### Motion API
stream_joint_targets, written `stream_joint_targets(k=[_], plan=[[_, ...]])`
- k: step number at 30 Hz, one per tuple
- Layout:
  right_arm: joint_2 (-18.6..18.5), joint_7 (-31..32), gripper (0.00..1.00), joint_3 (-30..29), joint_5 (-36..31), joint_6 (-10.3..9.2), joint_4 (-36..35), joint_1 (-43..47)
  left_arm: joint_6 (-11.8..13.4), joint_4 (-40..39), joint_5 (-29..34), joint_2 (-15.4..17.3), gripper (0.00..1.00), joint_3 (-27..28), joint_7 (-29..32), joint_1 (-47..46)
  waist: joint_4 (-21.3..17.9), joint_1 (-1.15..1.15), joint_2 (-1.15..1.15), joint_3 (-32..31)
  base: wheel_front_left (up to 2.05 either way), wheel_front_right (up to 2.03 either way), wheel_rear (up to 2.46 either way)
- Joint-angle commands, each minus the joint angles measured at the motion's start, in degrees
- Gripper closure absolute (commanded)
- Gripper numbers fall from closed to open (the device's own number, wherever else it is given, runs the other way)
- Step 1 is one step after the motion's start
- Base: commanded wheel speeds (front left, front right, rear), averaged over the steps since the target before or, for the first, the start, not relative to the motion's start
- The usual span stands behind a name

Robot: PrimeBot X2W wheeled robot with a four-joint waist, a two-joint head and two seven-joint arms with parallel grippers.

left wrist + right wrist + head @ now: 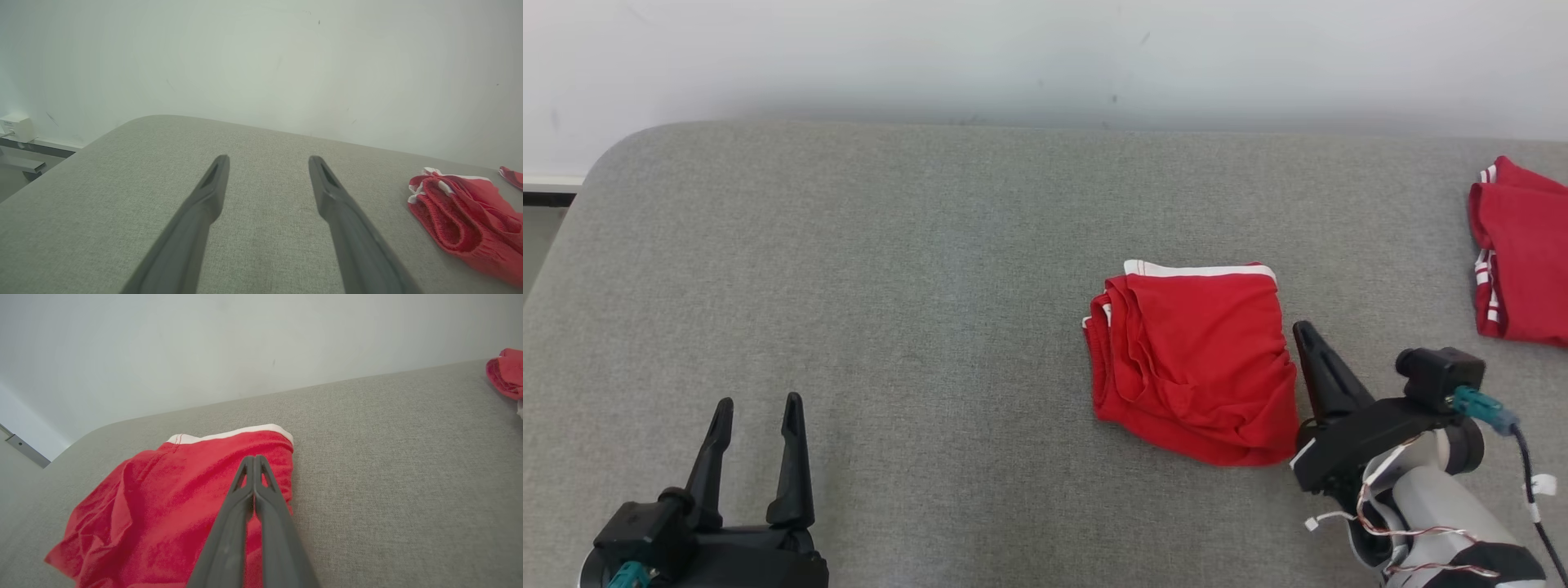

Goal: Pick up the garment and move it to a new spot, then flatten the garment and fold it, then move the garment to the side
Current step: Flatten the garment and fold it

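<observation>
We see a folded red garment [1201, 359] with white trim lying right of centre on the grey padded surface [890, 286]. Our right gripper [1305, 331], fingers pressed together and holding nothing, sits just beside its right edge. Our left gripper [758, 402], fingers spread and empty, is well apart to the left.

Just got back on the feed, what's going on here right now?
The red shorts with white trim lie folded on the grey padded surface. The right gripper is at their right edge, jaws shut, with no cloth visibly pinched between them. The left gripper is at the near left, jaws open and empty. A second red garment lies at the far right. The fold looks done; moving the shorts aside seems to be what is left.
</observation>
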Motion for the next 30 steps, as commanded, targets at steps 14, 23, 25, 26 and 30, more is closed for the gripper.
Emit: stream_joint_targets(k=[14,23,25,26,30], plan=[[10.75,-2.21,1.00,5.70,-8.38,0.02,10.37,-3.00,0.11,0.61,0.22,-0.07,0.00,-1.07,0.01,-1.57,2.73,-0.01,-0.01,1.23,0.00,0.00,0.00],[13.88,-2.25,1.00,9.33,-10.00,0.02,7.96,-2.86,0.11,1.11,0.04,-0.10,0.00,-1.16,0.01,-1.63,2.54,-0.01,-0.01,0.82,0.00,0.00,0.00],[13.92,-2.26,1.00,7.94,-10.60,0.02,6.35,-2.83,0.11,1.11,0.20,-0.10,0.00,-0.87,0.01,-1.53,1.83,-0.01,-0.01,0.53,0.00,0.00,0.00],[13.96,-2.25,1.00,7.00,-11.05,0.02,5.38,-2.68,0.11,1.05,0.37,-0.09,0.00,-0.64,0.01,-1.46,1.34,-0.01,-0.01,0.38,0.00,0.00,0.00],[13.12,-2.26,1.00,2.64,-14.50,0.02,0.55,-1.31,0.11,1.00,0.86,0.41,0.00,0.02,0.01,-1.30,-0.81,-0.01,-0.01,-0.38,0.00,0.00,0.00]])
